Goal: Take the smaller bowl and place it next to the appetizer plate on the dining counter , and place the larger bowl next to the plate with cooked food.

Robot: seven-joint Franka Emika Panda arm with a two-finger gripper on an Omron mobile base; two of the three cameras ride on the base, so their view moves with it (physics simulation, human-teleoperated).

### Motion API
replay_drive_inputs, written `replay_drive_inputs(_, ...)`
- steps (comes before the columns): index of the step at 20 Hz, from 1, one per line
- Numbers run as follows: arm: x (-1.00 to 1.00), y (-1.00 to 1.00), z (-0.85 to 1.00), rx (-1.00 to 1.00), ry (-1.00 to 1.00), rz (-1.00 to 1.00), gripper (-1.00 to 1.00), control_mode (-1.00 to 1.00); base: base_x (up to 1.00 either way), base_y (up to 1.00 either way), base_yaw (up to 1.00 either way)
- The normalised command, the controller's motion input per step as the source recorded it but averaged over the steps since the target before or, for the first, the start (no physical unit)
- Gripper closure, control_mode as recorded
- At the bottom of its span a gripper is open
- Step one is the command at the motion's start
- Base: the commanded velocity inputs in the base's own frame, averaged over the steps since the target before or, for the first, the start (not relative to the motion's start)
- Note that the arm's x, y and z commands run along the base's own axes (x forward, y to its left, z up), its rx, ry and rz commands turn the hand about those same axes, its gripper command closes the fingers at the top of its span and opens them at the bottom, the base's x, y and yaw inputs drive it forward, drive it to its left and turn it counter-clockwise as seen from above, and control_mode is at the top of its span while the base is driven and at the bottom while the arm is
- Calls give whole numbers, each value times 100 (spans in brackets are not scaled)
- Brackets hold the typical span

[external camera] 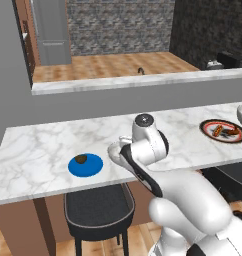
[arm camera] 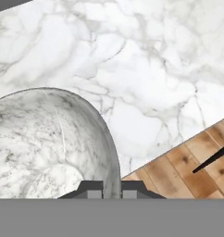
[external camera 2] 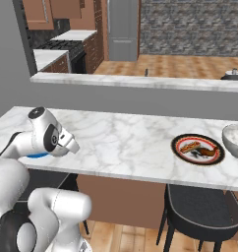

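Fingertips of the gripper point(arm camera: 111, 190) are seen pinched together over the thin rim of the smaller bowl point(arm camera: 44, 143) in the hand view, one tip inside the wall and one outside, so the bowl is judged to be clamped by its edge and carried that way because a rim grip is all such narrow jaws can manage on a wide vessel. Beneath it the dining counter point(arm camera: 146, 69) is spread, its front edge and the wooden floor showing to one side, which suggests the bowl is held over the near part of the slab. In the left base view a pale curve of that bowl peeks out just beside the arm, near the appetizer plate point(external camera: 85, 164) with its dark morsel; whether it is resting on the marble cannot be told. Farther along the counter the plate with cooked food point(external camera 2: 197, 148) is set, and the larger bowl point(external camera 2: 235, 139) sits just beside it.
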Motion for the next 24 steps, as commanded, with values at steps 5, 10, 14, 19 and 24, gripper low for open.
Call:
replay_drive_inputs(5,23,13,-13,0,0,0,100,-100,0,0,0)
replay_drive_inputs(10,28,4,-14,0,0,0,100,-100,0,0,0)
replay_drive_inputs(14,25,0,-14,0,0,0,100,-100,0,0,0)
replay_drive_inputs(19,24,0,-13,0,0,0,100,-100,0,0,0)
replay_drive_inputs(24,18,0,-17,0,0,0,100,-100,0,0,0)
